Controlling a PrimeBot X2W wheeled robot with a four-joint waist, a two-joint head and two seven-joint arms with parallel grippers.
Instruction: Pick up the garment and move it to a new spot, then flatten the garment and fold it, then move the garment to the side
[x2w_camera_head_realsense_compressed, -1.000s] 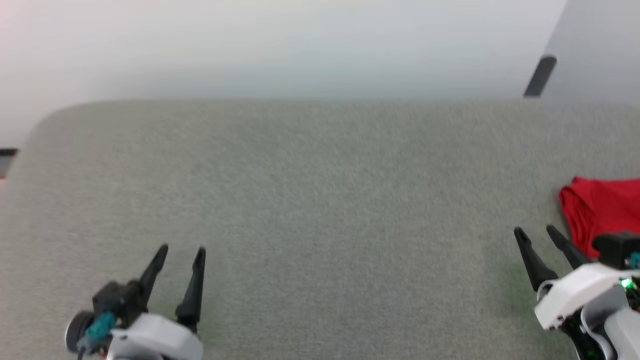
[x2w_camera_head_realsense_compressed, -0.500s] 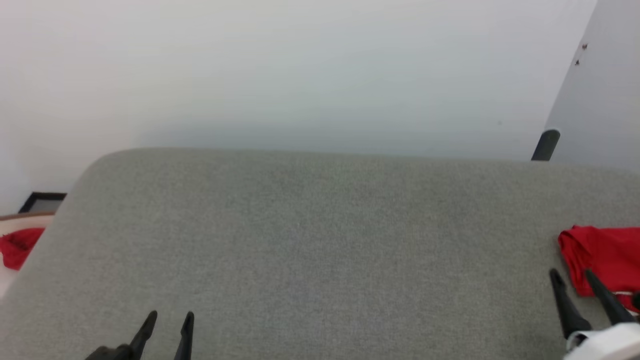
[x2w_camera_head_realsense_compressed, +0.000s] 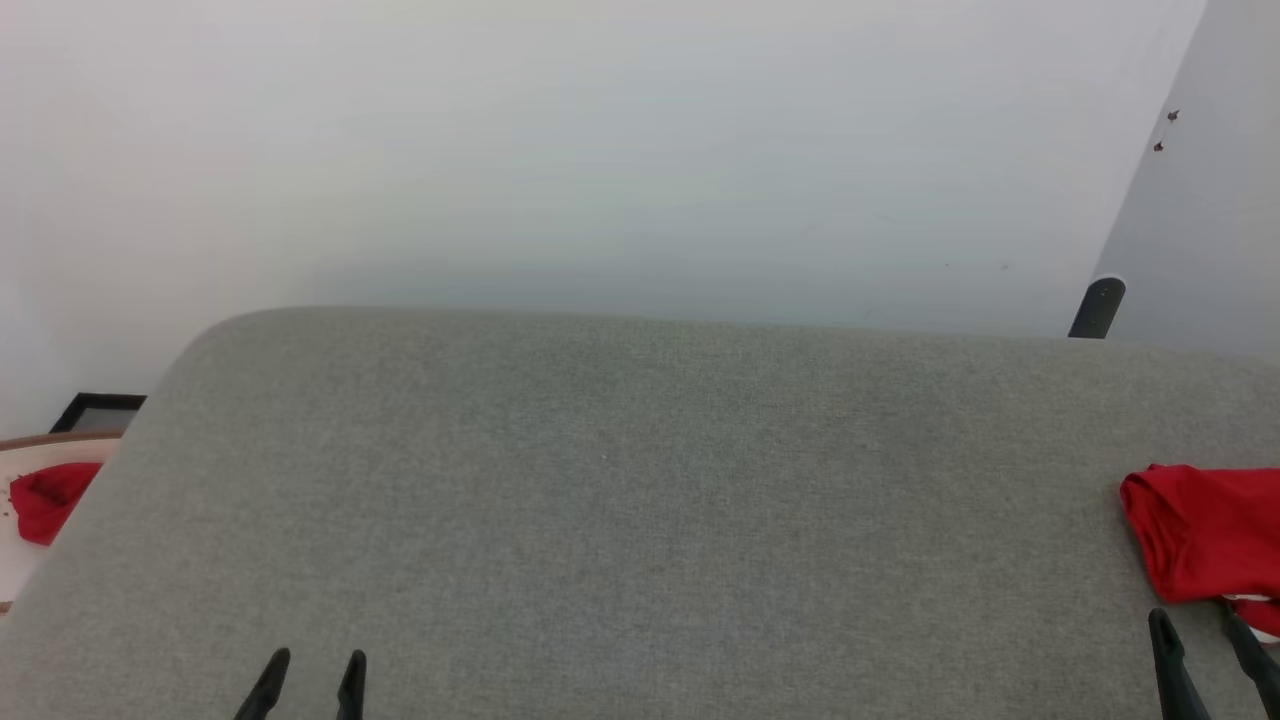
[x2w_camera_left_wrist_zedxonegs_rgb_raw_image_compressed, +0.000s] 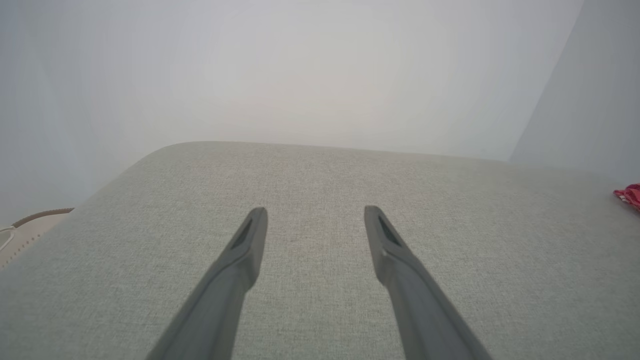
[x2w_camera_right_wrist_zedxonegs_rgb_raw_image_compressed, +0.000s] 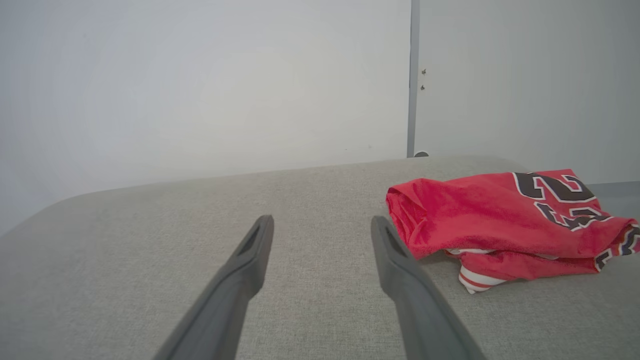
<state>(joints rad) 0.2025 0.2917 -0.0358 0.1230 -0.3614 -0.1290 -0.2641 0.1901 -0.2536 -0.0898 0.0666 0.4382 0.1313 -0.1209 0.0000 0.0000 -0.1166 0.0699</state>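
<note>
The garment (x2w_camera_head_realsense_compressed: 1205, 535) is a crumpled red shirt lying at the right edge of the grey padded surface. In the right wrist view the garment (x2w_camera_right_wrist_zedxonegs_rgb_raw_image_compressed: 490, 220) shows black white-outlined numerals and red-white striped trim. My right gripper (x2w_camera_head_realsense_compressed: 1197, 620) is open and empty, just short of the garment's near edge. In its own view the right gripper (x2w_camera_right_wrist_zedxonegs_rgb_raw_image_compressed: 321, 220) has the cloth beside its right finger, apart from it. My left gripper (x2w_camera_head_realsense_compressed: 315, 660) is open and empty at the lower left; the left gripper (x2w_camera_left_wrist_zedxonegs_rgb_raw_image_compressed: 315, 212) hovers over bare fabric, with a sliver of the garment (x2w_camera_left_wrist_zedxonegs_rgb_raw_image_compressed: 631, 195) far right.
The grey padded surface (x2w_camera_head_realsense_compressed: 640, 500) spreads wide between both grippers, with a rounded far-left corner. A white wall stands behind it, with a dark post (x2w_camera_head_realsense_compressed: 1097, 308) at the back right. Off the left edge, a red cloth (x2w_camera_head_realsense_compressed: 50, 495) lies in a pale basket.
The head camera has tilted up, so the whole picture slid down and only fingertips show. The right gripper now stands further right, in front of the garment's near edge.
</note>
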